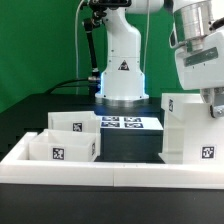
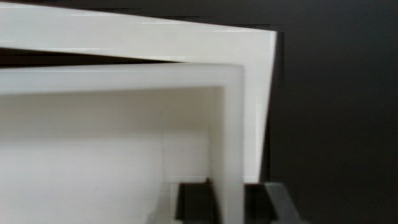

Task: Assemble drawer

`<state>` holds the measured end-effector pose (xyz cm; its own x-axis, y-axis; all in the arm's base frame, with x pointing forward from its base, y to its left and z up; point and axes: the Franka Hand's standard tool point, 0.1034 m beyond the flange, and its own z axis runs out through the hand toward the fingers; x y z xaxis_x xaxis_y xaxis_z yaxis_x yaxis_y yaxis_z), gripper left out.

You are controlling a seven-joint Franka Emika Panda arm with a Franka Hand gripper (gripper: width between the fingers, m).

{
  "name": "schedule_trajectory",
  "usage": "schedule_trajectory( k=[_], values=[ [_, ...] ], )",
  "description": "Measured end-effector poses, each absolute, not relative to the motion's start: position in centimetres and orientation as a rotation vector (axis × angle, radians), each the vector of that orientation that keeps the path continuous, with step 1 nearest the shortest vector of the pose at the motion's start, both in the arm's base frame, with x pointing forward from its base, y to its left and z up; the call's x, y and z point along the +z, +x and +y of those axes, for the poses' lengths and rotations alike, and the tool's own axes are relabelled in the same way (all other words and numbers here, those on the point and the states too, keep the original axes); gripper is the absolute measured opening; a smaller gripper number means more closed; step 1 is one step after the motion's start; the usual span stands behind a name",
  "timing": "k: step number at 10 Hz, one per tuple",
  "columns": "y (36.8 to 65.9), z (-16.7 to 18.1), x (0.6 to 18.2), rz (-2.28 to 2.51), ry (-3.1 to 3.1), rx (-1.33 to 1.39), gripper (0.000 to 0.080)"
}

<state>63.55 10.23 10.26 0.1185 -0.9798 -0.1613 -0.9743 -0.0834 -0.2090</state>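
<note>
The tall white box housing [image 1: 186, 126] stands on the black table at the exterior view's right, with a marker tag low on its front. My gripper [image 1: 212, 104] is at its top right edge. In the wrist view the housing's thin side wall [image 2: 233, 130] runs between my gripper's [image 2: 233, 203] dark fingers [image 2: 192, 208], which press on it from both sides. Two small open-top trays stand at the exterior view's left, one behind [image 1: 78, 124] and one nearer the front [image 1: 60, 149], apart from the gripper.
The marker board [image 1: 125, 123] lies flat between the trays and the housing. A long low white border wall [image 1: 110, 172] runs along the front. The arm's white base [image 1: 122, 62] stands behind, before a green backdrop.
</note>
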Motion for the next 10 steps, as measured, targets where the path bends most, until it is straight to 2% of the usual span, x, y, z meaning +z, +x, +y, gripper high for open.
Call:
schedule_trajectory(
  k=[3, 4, 5, 6, 7, 8, 9, 10],
  values=[
    [64.13, 10.23, 10.16, 1.93, -2.144, 0.002, 0.0044],
    [64.14, 10.24, 10.17, 1.926, -2.147, 0.0, 0.0117],
    [64.13, 10.26, 10.16, 1.924, -2.149, 0.0, 0.0117],
    [64.13, 10.26, 10.16, 1.924, -2.149, 0.0, 0.0253],
    [64.2, 10.26, 10.23, 1.922, -2.149, -0.005, 0.0253],
    [64.31, 10.26, 10.34, 1.919, -2.147, -0.011, 0.0489],
    [64.37, 10.27, 10.41, 1.917, -2.146, -0.014, 0.0597],
    [64.39, 10.29, 10.46, 1.909, -2.153, -0.016, 0.0633]
  ],
)
